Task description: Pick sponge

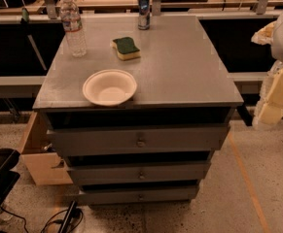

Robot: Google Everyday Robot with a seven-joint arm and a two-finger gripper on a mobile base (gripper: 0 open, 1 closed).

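The sponge (pixel 126 48), yellow foam with a dark green top, lies flat on the grey cabinet top (pixel 180 62), toward the back and left of centre. The gripper (pixel 276 93) shows at the right edge of the view as pale yellow blocky pads, off the cabinet's right side and far from the sponge. Nothing is seen in it.
A white bowl (pixel 109 87) sits at the front left edge of the top. A clear water bottle (pixel 73 26) stands at the back left. A drink can (pixel 143 11) stands at the back centre. Drawers (pixel 140 141) are below, and a cardboard box (pixel 39 154) stands on the floor at left.
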